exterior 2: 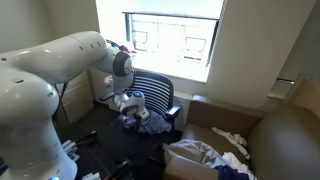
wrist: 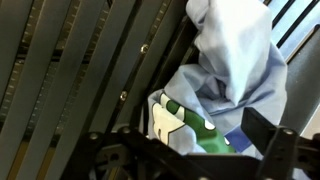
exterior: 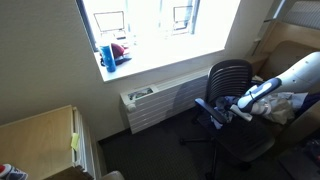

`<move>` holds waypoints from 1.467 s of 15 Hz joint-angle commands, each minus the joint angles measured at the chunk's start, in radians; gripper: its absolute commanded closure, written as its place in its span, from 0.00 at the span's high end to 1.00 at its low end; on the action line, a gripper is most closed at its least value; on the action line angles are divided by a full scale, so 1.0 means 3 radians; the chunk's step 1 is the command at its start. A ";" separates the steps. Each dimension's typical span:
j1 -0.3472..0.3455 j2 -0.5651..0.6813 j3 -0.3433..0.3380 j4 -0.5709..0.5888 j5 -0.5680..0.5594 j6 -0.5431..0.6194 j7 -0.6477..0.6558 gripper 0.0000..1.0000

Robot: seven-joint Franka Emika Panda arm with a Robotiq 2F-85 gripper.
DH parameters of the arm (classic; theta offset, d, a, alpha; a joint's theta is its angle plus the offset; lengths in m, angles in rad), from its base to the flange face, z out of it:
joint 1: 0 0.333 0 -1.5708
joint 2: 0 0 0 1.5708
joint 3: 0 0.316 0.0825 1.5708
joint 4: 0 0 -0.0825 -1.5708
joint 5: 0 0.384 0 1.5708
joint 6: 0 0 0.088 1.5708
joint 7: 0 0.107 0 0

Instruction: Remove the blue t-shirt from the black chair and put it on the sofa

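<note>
On black chair [exterior 2: 165, 92], crumpled blue t-shirt [exterior 2: 150, 122]

Black chair [exterior 2: 157, 92] stands on dark floor [exterior: 150, 152], left of sofa [exterior 2: 290, 140]. Blue t-shirt [exterior 2: 152, 122] lies bundled on chair seat. White-and-cream cloth bundle [exterior 2: 195, 153] on sofa seat; smaller pale cloth [exterior 2: 232, 140] right of it.

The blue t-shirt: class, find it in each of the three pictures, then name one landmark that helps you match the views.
In an exterior view: the blue t-shirt is a small blue patch on the seat, right of centre.
In an exterior view: a blue bundle on the seat, just left of centre.
Wrist view: close up, filling the right half.
Shared landmark: the black chair, under it in both exterior views; dark slats beside it in the wrist view.
</note>
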 commanded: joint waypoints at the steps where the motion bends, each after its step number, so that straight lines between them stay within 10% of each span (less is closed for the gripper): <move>1: 0.0180 0.0047 -0.0226 0.0022 0.0007 0.0127 0.0073 1.00; 7: 0.0112 0.0016 -0.0174 0.0006 -0.0013 0.0077 0.0032 1.00; 8: 0.0106 0.0033 -0.0174 0.0016 -0.0033 0.0119 0.0005 0.75; 18: 0.0118 0.0019 -0.0176 0.0062 -0.0080 0.0336 -0.0141 0.11; 22: 0.0160 0.0006 -0.0210 0.0090 -0.0051 0.0370 -0.0169 0.00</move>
